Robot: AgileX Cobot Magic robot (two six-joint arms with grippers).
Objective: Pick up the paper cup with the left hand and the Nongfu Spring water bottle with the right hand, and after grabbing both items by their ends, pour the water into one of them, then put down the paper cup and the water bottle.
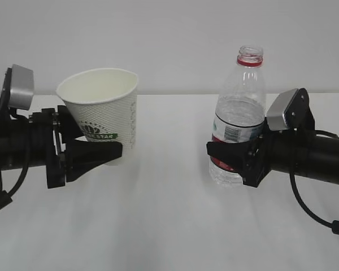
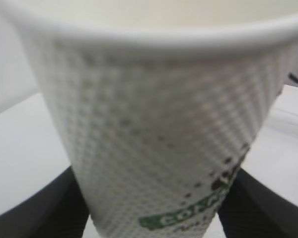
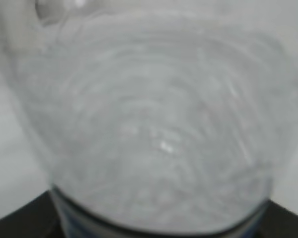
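Paper cup [image 1: 104, 107], tilted slightly, clasped low in the left pincer [image 1: 93, 153] above the counter [image 1: 169, 226]; water bottle [image 1: 240, 118], upright, mouth higher than the cup rim, clasped low in the right pincer [image 1: 226, 155], well apart rightward.

My surface [image 1: 169, 226] is plain white, its far edge meeting a pale wall. Only soft shadows fall on it below what I hold up.
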